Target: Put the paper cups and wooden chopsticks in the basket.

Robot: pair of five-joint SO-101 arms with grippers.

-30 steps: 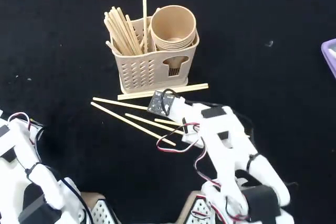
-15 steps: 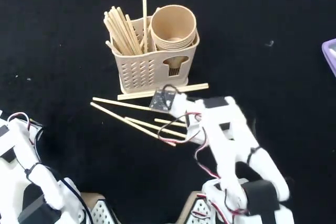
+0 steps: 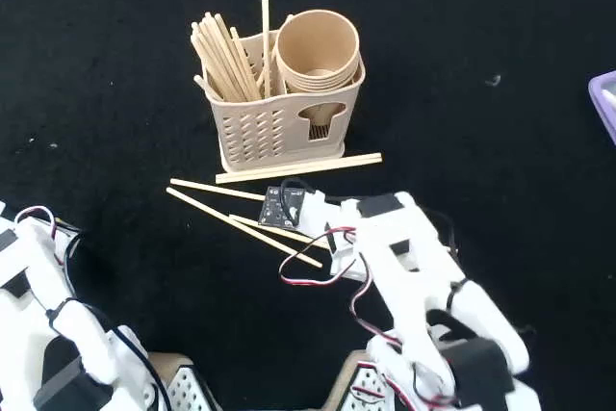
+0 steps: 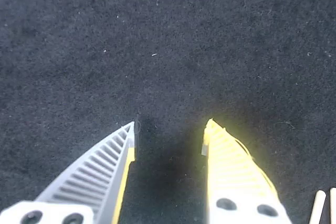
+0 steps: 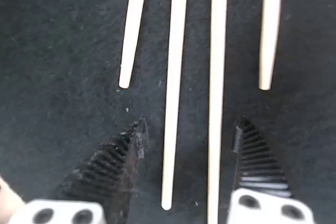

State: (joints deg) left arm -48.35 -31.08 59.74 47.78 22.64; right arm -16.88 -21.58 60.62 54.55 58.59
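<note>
A beige slotted basket (image 3: 279,122) stands at the back of the black table, holding stacked paper cups (image 3: 318,50) and a bundle of wooden chopsticks (image 3: 223,57). More chopsticks lie loose in front of it (image 3: 217,209), and one long pair (image 3: 300,167) rests against its base. My right arm (image 3: 385,238) hangs over the loose ones. Its gripper (image 5: 189,129) is open, with two chopsticks (image 5: 173,93) (image 5: 216,93) running between its fingers and one more outside each finger. My left gripper (image 4: 169,127) is open over bare cloth at the near left.
A purple object (image 3: 604,103) pokes in at the right edge. My left arm (image 3: 43,334) sits at the near left corner. Black cloth covers the whole table, with free room left and right of the basket.
My right gripper has drawn back from the basket's base, toward the near left, and now sits over the loose chopsticks. The left arm has not moved.
</note>
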